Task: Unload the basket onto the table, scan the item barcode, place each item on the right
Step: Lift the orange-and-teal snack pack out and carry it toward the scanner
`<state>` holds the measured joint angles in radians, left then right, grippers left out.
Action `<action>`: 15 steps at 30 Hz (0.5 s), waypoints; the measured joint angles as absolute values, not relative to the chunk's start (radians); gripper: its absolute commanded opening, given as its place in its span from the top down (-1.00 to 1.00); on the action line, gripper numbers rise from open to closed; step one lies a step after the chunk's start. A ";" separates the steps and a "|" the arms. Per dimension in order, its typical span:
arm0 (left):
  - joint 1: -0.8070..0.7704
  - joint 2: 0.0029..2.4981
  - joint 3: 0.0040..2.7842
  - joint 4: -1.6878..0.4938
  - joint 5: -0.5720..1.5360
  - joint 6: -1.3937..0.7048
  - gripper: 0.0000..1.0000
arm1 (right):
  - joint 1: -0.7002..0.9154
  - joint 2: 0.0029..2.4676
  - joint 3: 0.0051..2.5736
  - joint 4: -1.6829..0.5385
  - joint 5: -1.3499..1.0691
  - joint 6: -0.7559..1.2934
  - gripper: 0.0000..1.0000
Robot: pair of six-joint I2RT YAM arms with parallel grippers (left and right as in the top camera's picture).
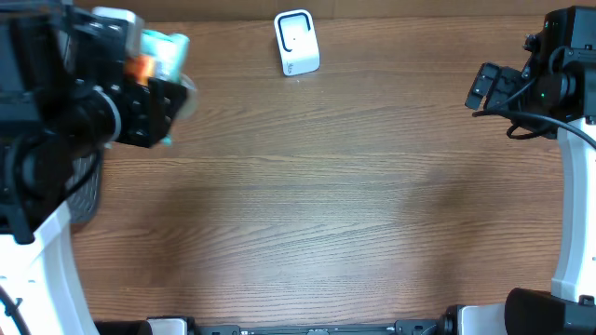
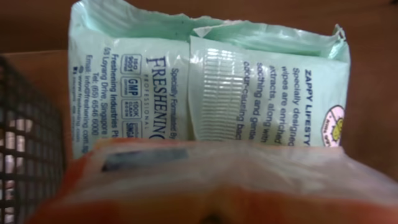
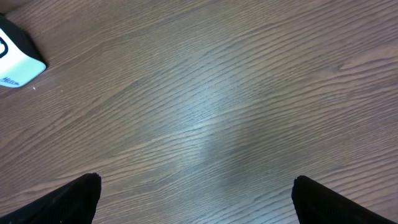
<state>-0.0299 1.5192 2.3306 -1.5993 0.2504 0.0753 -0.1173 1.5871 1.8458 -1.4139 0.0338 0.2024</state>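
Observation:
A pale green wipes packet [image 1: 166, 48] with blue print hangs at the tip of my left gripper [image 1: 155, 74] at the table's far left, above the wood. In the left wrist view the wipes packet [image 2: 205, 81] fills the frame, printed side toward the camera. A blurred orange and clear band [image 2: 217, 186] lies across the bottom and hides the jaws. The white barcode scanner [image 1: 296, 42] stands at the back centre, well right of the packet. My right gripper [image 3: 196, 199] is open over bare wood at the far right, with the scanner [image 3: 15, 59] at the left edge of its view.
A grey mesh basket [image 1: 86, 191] sits at the left edge under the left arm, and its mesh [image 2: 25, 143] shows beside the packet. The right arm's base [image 1: 568, 233] stands along the right edge.

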 measured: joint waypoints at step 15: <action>-0.476 1.828 2.330 -1.646 0.249 0.054 -0.04 | -0.117 1.587 1.846 -1.414 0.033 0.202 -1.00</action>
<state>-0.4763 1.8278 2.3299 -1.6459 0.2493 0.0540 -0.1169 1.5871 1.8458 -1.4136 0.0334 0.2020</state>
